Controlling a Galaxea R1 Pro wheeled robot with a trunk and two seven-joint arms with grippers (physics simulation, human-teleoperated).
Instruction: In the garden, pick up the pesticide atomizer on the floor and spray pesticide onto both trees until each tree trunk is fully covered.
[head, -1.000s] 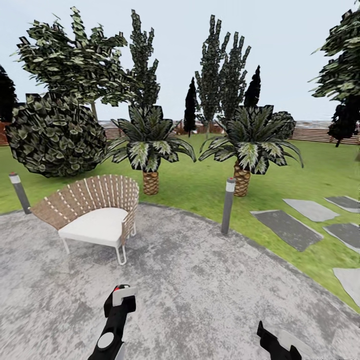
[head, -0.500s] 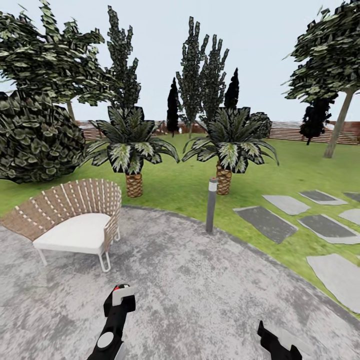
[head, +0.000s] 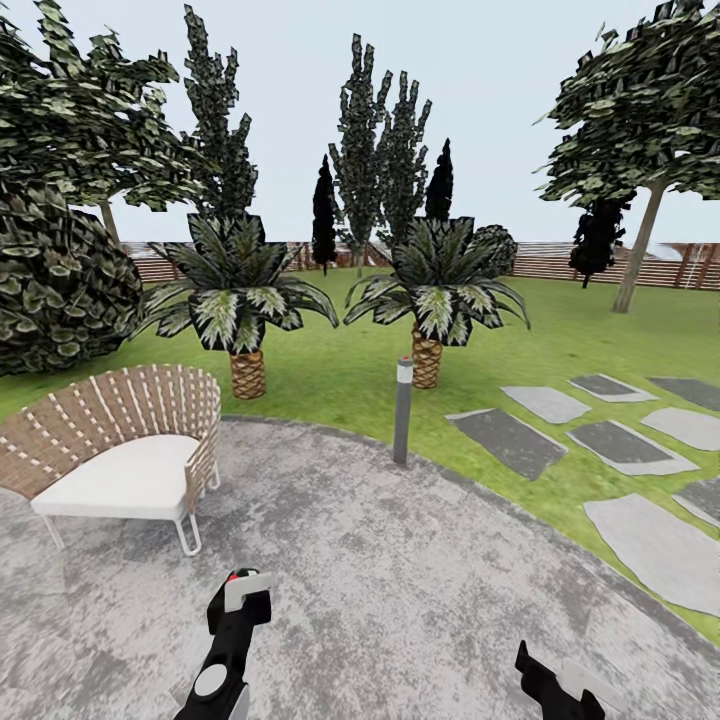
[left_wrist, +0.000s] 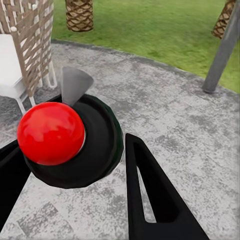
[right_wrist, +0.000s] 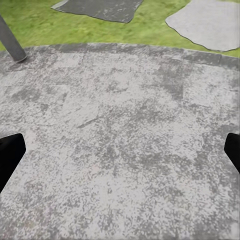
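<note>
The pesticide atomizer (left_wrist: 55, 132), a black body with a red ball top and a grey nozzle, sits between the black fingers of my left gripper (left_wrist: 75, 167), which is shut on it. In the head view the atomizer (head: 243, 587) rides low in the left gripper (head: 238, 605) over the grey paving. My right gripper (head: 545, 682) hangs open and empty, fingertips (right_wrist: 10, 152) spread wide. One tree has its leaning grey-brown trunk (head: 637, 250) far right on the lawn. A second tree's trunk (head: 108, 222) stands far left behind a bush.
A wicker chair (head: 120, 450) with a white seat stands left on the paved patch (head: 400, 560). A short grey lamp post (head: 403, 410) marks the paving's edge. Two low palm-like plants (head: 240, 300) and stepping stones (head: 610, 445) sit on the lawn, with a slatted fence (head: 560, 265) behind.
The whole picture has slid left, so the camera has turned right; the right tree's trunk has come into view. Both arms keep the same pose.
</note>
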